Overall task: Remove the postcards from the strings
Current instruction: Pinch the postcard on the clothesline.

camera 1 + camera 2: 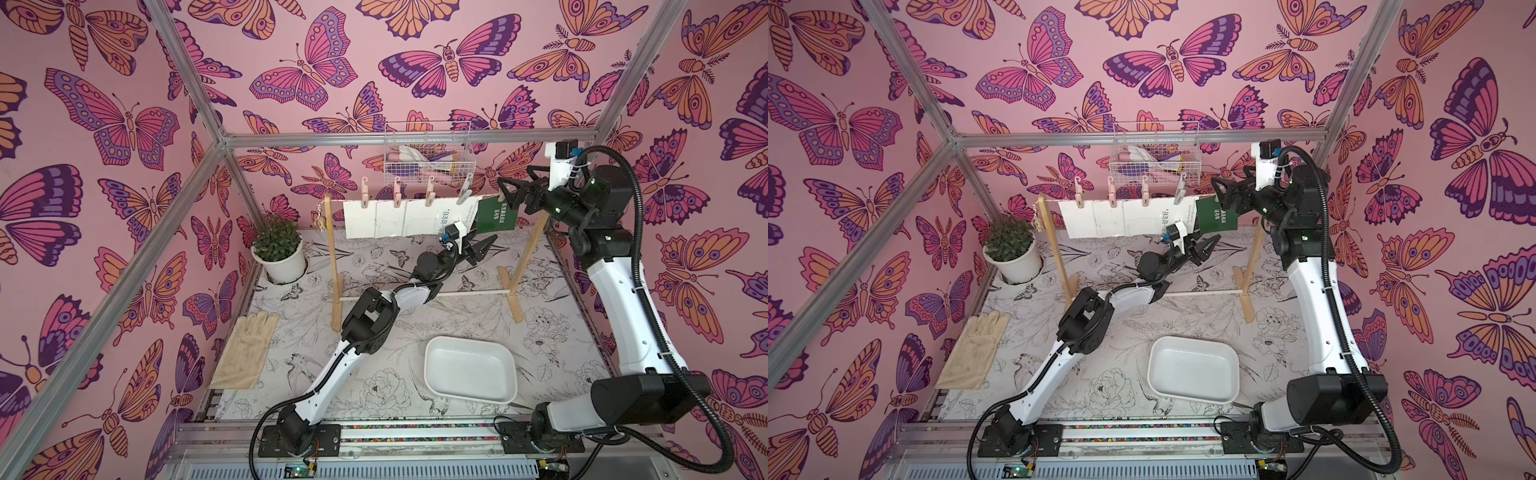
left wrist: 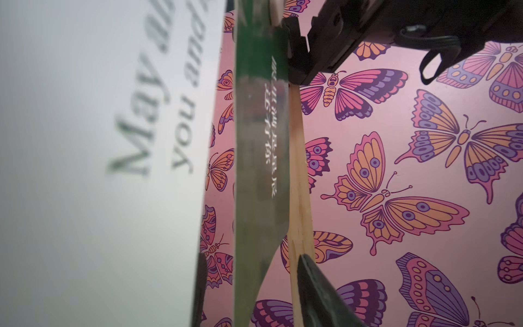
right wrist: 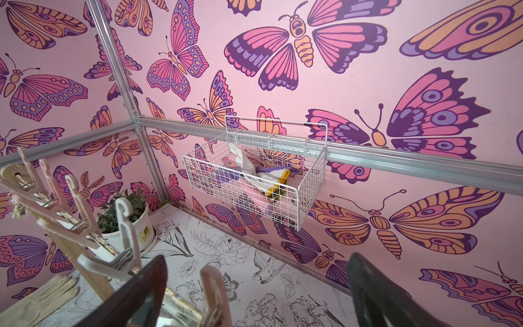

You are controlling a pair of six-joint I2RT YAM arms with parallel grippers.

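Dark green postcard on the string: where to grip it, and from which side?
Probably its lower edge, from below. The dark green postcard hangs tilted, held only at its top by a clothespin, so the bottom is free. It is thin: one finger on each face, as the open left gripper straddles it.
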